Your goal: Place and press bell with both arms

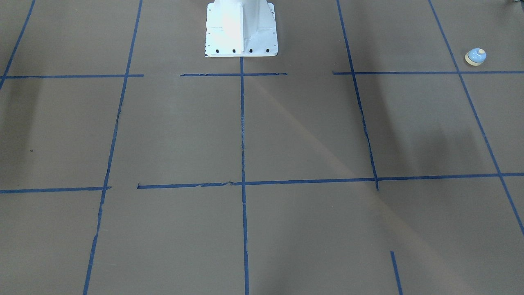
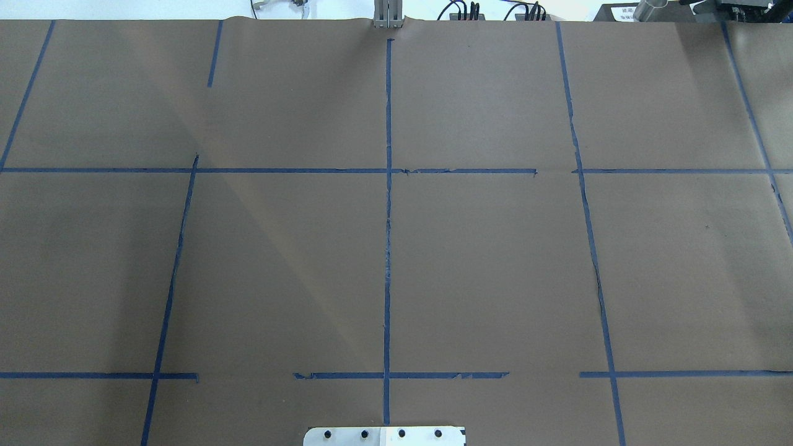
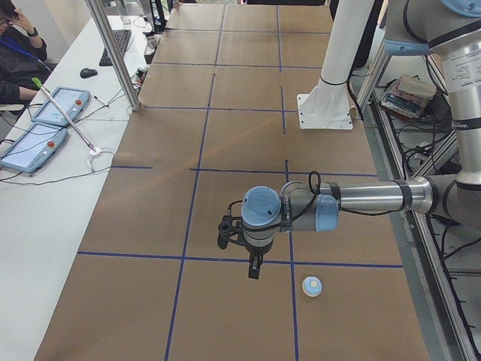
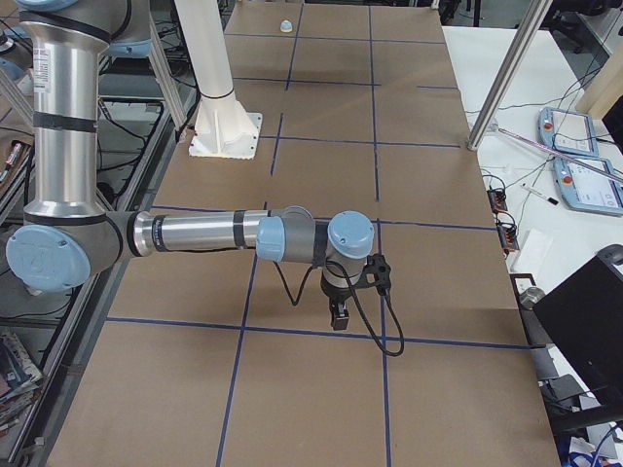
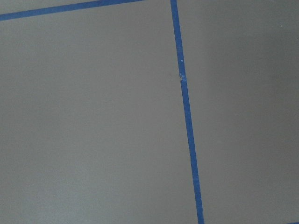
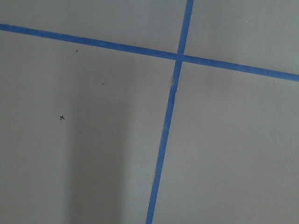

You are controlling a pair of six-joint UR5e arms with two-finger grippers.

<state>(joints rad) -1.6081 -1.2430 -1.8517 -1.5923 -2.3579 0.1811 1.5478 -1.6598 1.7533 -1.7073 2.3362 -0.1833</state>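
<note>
Left gripper (image 3: 253, 271) hangs near the bell (image 3: 312, 286), lower centre; you cannot tell if it's open, so centre it over the dome first.

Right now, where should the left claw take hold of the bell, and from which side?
Probably across the cream base ring of the bell, the left claw coming straight down: the bell stands upright, its dome tapers upward, and the top button should stay free.

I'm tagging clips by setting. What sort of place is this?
Probably a robotics lab or test cell: a brown table taped into a blue grid, the left arm reaching over it, and control pendants on a side desk where a person sits.
</note>
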